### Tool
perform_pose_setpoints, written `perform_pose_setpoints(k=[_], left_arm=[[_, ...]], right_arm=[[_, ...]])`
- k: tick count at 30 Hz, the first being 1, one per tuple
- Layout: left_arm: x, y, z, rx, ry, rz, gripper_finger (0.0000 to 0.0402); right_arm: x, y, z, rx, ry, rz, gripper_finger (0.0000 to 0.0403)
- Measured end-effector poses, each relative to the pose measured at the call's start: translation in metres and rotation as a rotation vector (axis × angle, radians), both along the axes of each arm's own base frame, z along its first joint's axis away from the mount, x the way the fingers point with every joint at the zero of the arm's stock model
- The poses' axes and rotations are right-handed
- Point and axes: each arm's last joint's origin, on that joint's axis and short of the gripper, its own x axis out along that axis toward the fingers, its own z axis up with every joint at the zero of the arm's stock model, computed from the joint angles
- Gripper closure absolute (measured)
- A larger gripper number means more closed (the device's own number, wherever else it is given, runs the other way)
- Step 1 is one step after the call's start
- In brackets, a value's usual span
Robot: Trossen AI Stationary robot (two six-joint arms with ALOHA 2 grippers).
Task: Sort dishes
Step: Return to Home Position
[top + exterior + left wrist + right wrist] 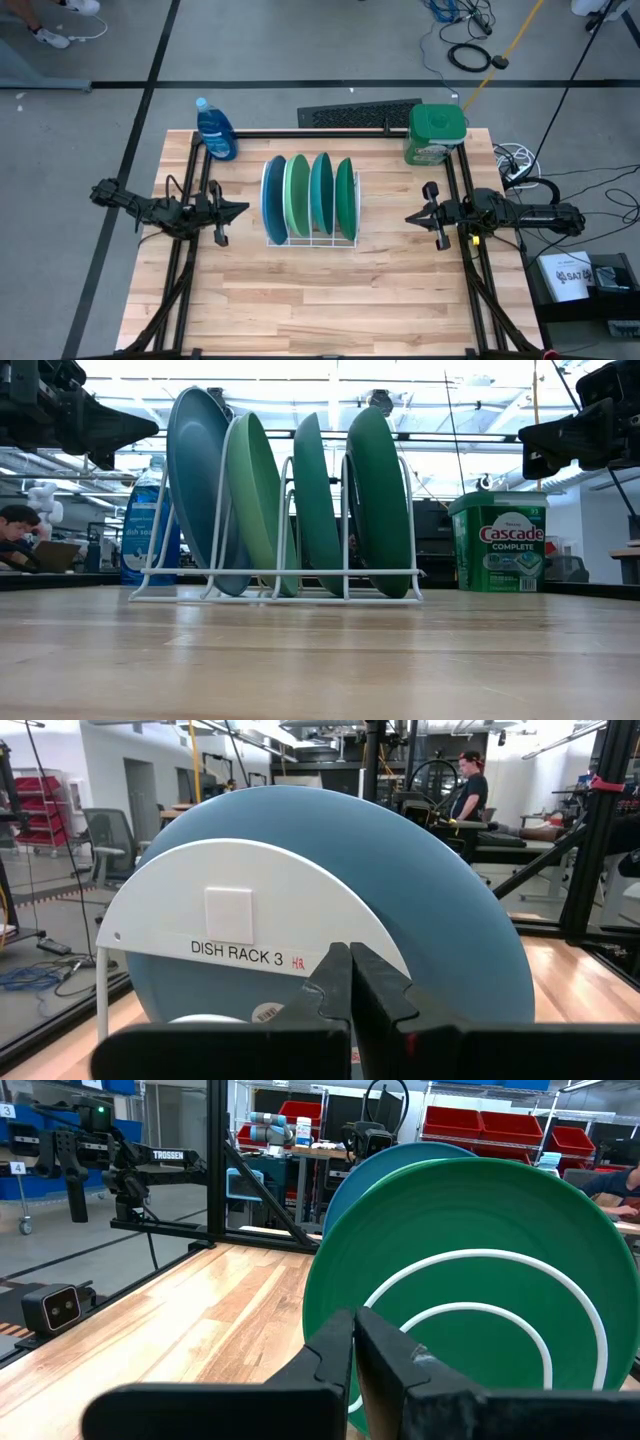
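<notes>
Four plates stand on edge in the white wire rack at the table's middle: blue, light green, teal, dark green, from left to right. In the low view they are the blue, light green, teal and dark green plates. My left gripper hovers left of the rack, shut, facing the blue plate. My right gripper hovers right of the rack, shut, facing the dark green plate.
A blue soap bottle stands at the far left corner. A green Cascade tub stands at the far right corner. Black frame rails run along the far edge and both sides. Bare wood lies toward the near edge.
</notes>
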Motion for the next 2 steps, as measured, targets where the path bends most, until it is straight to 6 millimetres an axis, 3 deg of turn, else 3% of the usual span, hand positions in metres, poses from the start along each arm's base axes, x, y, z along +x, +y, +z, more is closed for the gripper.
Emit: perform_pose_setpoints(k=[2], left_arm=[[0.0000,0.0000,0.0000,0.000,-0.001,0.000,0.0402]], right_arm=[[0.0000,0.0000,0.0000,0.000,0.000,0.000,0.0392]])
